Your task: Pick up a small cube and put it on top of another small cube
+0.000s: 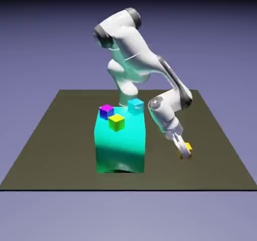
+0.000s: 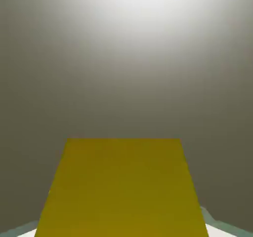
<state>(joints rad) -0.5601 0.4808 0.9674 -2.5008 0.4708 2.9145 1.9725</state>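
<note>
**Desk:** Where did the small cube (image 1: 187, 147) sit when this was taken?

**Photographer:** On the tabletop (image 1: 60, 149), toward the near edge and well to the exterior view's right of the large teal block (image 1: 120, 144). The gripper (image 1: 182, 150) was down at it, fingers clamped on its sides. In the hand view the cube filled the lower middle of the picture, with grey fingertips (image 2: 210, 221) showing at the bottom corners.

**Desk:** So the hand was grasping it, not merely touching?

**Photographer:** The jaws were closed on the orange-yellow cube — I read that as a grip. Whether it had left the surface, the pictures could not tell me.

**Desk:** And the destination?

**Photographer:** Another small cube (image 1: 136, 106), cyan, stood on top of the teal block at its far right corner. A magenta-topped cube (image 1: 106, 111) and a lime-yellow cube (image 1: 116, 122) shared that top, nearer its left side.

**Desk:** How would you expect the piece to handle?

**Photographer:** It looked rigid, plain-faced and light — nothing to crush or bend. Smooth flat sides suggested it could slip if pinched off-centre, so a hold across two opposite faces, near the middle, seemed the sound choice. The landing spot was no bigger than the cube itself and stood close to the block's edge, so a skewed release could tip it off.
</note>
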